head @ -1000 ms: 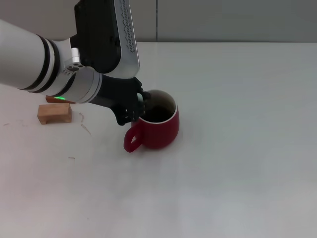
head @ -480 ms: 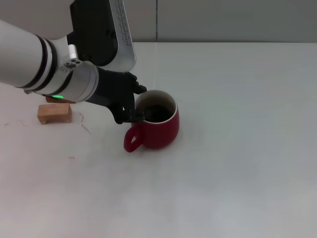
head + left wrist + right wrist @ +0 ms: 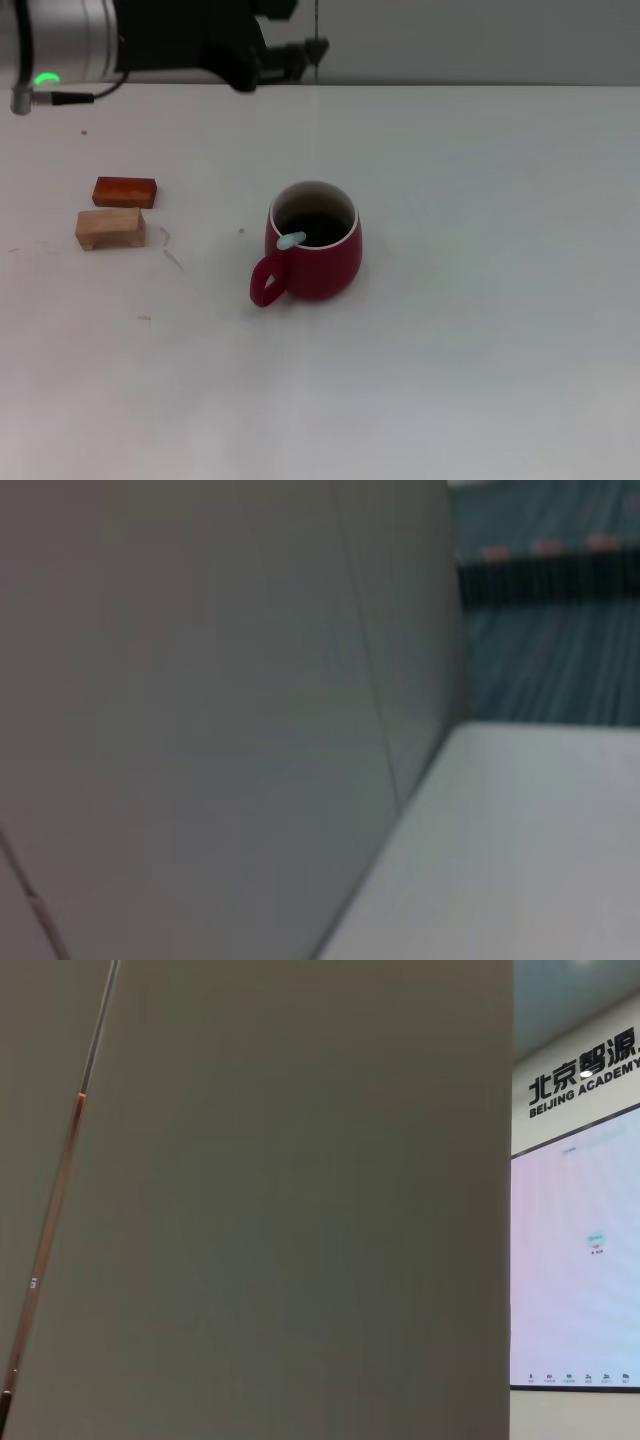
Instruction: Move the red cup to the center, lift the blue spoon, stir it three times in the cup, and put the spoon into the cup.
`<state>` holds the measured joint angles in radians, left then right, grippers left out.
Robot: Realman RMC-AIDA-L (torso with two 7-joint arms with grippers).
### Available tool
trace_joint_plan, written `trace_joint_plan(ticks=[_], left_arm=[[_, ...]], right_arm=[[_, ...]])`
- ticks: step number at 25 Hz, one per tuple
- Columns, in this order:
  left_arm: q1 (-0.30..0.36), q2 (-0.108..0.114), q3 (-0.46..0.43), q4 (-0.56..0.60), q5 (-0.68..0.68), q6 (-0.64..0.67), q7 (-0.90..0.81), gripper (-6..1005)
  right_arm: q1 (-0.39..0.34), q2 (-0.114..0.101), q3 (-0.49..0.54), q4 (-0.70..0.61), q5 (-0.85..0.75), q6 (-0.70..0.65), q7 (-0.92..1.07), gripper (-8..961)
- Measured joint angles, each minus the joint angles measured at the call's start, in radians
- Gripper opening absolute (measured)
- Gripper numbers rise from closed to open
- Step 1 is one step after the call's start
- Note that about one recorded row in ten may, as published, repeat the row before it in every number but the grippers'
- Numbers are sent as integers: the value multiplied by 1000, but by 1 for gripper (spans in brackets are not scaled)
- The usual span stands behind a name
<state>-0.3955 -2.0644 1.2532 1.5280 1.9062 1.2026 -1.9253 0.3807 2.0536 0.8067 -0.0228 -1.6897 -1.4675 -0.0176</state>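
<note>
- The red cup stands upright mid-table, handle toward the robot, the blue spoon resting inside against its rim.
- Left gripper is raised over the table's far edge, fingers spread, holding nothing.

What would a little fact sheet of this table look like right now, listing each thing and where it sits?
Cup: rounded dark-red ceramic mug with a loop handle, upright near the middle of the white tabletop
Spoon: slim spoon with a pale blue handle, inside the mug, handle tip leaning on the rim above the loop handle
Blocks: orange-brown wooden block and tan wooden block, close together at the robot's left
Left gripper: raised at the table's far edge, holding nothing
Right arm: not in view
</note>
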Motion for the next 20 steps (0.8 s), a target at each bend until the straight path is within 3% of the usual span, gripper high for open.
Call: trace_joint_plan(ticks=[2,3,4,6,9,10,12,13,14,16,18,20], left_arm=[[27,0,-49,-67,-178,-58,75,527],[52,0,-102,-168,-378,-104,181,527],[52,0,-102,-168,-378,-104,181,528],[62,0,-145,-262,-540,-119,279,528],[65,-1,-236,-498,-848,-118,527,528],[65,-1,-236,-498,-848,-118,527,529],[64,-2,-256,-595,-974,-112,645,529],[61,-3,-265,-732,-1158,-87,853,527],[59,-5,-264,-787,-1230,-67,951,526],[54,-5,-262,-836,-1297,-46,1035,525],[29,-6,-254,-995,-1480,17,1289,524],[16,-7,-254,-1052,-1520,27,1367,522]], right_arm=[[-2,0,3,-1,1,0,0,627],[-1,0,6,-8,2,2,-3,627],[0,0,7,-13,2,5,-4,627],[1,0,7,-18,3,11,-4,627],[3,-2,8,-23,3,23,-4,627],[3,-4,8,-24,4,24,-4,627],[3,-8,9,-24,5,27,-5,627],[3,-12,9,-24,5,28,-6,627],[3,-14,9,-24,5,28,-6,627],[4,-17,9,-23,5,28,-7,627],[8,-23,9,-24,6,34,-8,627],[11,-25,9,-25,6,40,-8,627]])
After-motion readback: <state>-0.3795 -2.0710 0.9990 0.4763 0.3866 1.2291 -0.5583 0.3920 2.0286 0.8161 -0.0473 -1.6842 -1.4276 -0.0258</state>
